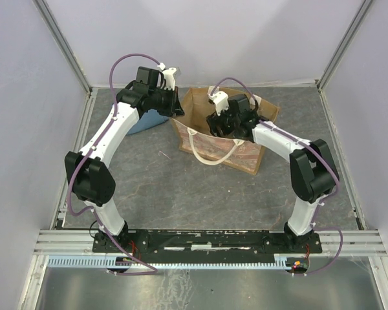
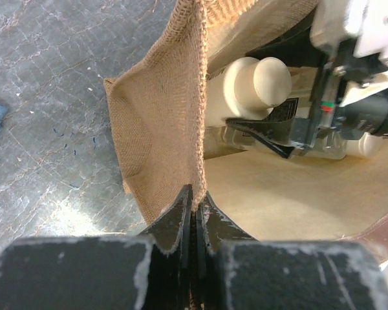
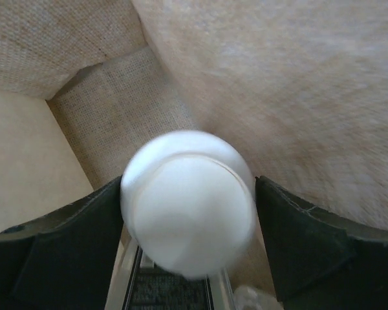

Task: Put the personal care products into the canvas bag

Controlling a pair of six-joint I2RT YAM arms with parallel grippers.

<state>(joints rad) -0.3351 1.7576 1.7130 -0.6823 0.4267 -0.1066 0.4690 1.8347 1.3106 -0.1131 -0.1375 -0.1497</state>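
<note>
Right gripper (image 3: pixel 189 184) is open around a pale round-topped container (image 3: pixel 187 206), its fingers on both sides, deep inside the canvas bag (image 1: pixel 246 154). I judge the container light, rigid and slick, so a hold across its widest girth suits it. Left gripper (image 2: pixel 195 194) is pinched tight on the bag's soft rim, holding the mouth open. A beige bottle (image 2: pixel 246 87) lies inside the bag.

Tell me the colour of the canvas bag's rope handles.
Cream rope handle, hanging over the tan-brown canvas bag; clearest in the top external view.
</note>
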